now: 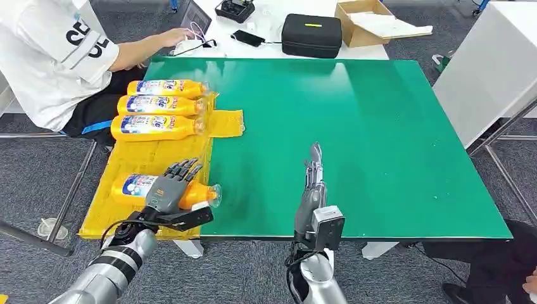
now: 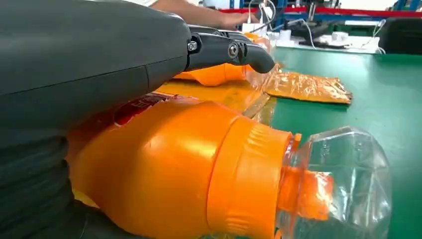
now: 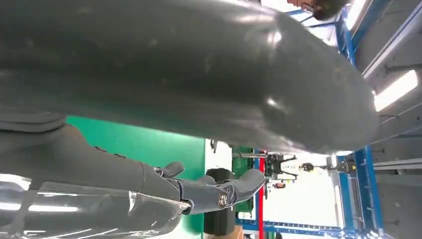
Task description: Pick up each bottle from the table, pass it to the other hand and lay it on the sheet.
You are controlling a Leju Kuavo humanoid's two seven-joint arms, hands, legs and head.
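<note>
A large green table top (image 1: 354,139) fills the middle of the head view, and a crinkled yellow plastic sheet (image 1: 152,161) covers its left end and hangs over the near corner. A person in a white printed shirt (image 1: 44,57) sits just beyond that end, one forearm reaching onto a white desk (image 1: 272,16) behind the table, where a black zipped case (image 1: 311,35), an open cardboard box (image 1: 367,22) and a dark phone (image 1: 248,38) lie. A white cabinet (image 1: 487,63) stands to the right, well apart from the sheet. Three orange plastic bottles with blue-and-white labels (image 1: 161,106) lie side by side on the far part of the sheet, caps pointing right, close to the person's lap. A fourth orange bottle with a clear faceted cap (image 1: 136,187) lies on its side on the near part of the sheet, cap reaching the sheet's edge toward the bare green. The left hand (image 1: 174,193) rests over this bottle with its dark fingers (image 2: 226,50) stretched out above the body and the thumb below the neck; whether it actually grips cannot be told. The right hand (image 1: 313,183) hovers over the bare green surface near the front edge, fingers straight, together and holding nothing.
</note>
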